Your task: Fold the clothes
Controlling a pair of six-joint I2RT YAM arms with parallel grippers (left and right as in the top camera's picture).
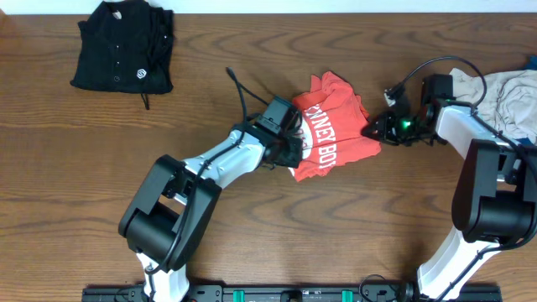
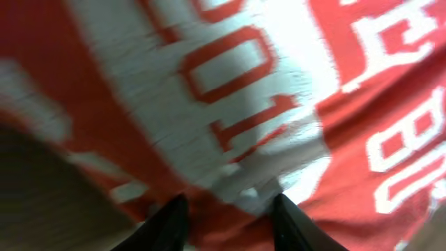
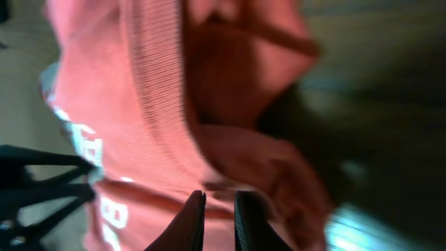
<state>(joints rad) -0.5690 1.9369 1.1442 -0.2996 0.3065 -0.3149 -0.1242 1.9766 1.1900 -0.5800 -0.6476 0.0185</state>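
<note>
- A red-orange T-shirt (image 1: 336, 126) with white lettering lies crumpled near the middle of the wooden table (image 1: 75, 168), a little toward the upper part of the overhead frame.
- The left gripper (image 1: 292, 149) sits at the shirt's left edge, its arm reaching up from the lower left of the frame.
- In the left wrist view, the left gripper (image 2: 230, 223) has its two dark fingertips (image 2: 171, 226) partly apart at the bottom edge. Red cloth and blurred white print fill the space beyond and between them. I cannot tell whether the cloth is pinched or only pressed against.
- The right gripper (image 1: 372, 130) is at the shirt's right edge, its arm coming in from the right side of the frame.
- In the right wrist view, the right gripper (image 3: 219, 219) shows its fingers (image 3: 191, 219) very close together, with only a narrow slit between them. Folds of the T-shirt (image 3: 167, 118) lie right at the tips, but I cannot tell whether any cloth is caught in the slit.
- A black buttoned shirt (image 1: 122, 46) lies folded at the upper left of the overhead frame, well apart from both arms.
- A loose pile of pale grey and blue clothes (image 1: 512, 96) sits at the upper right edge, just beside the right arm.
</note>
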